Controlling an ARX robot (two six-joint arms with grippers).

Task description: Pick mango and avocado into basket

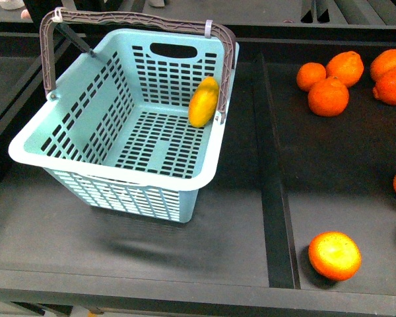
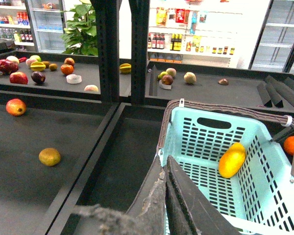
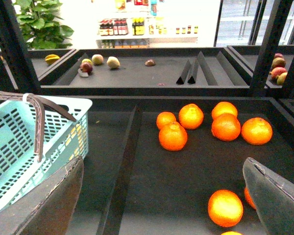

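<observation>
The teal basket (image 1: 112,162) stands on the dark shelf left of centre, its grey-brown handles up. The yellow mango (image 1: 203,101) lies inside it, leaning on the right wall. In the left wrist view the basket (image 2: 186,117) and the mango (image 2: 232,159) show past my left gripper (image 2: 165,160), which is shut and empty, short of the basket's near rim. My right gripper (image 3: 162,164) is open and empty above the shelf bay with oranges (image 3: 173,135), with the basket (image 3: 19,147) to one side. No avocado shows that I can tell. Neither gripper is in the front view.
A raised divider (image 1: 277,198) separates the basket's bay from the oranges (image 1: 328,96) at the back right and one orange (image 1: 334,255) near the front. In the left wrist view a yellow-brown fruit (image 2: 49,156) and a red fruit (image 2: 15,106) lie in the neighbouring bay.
</observation>
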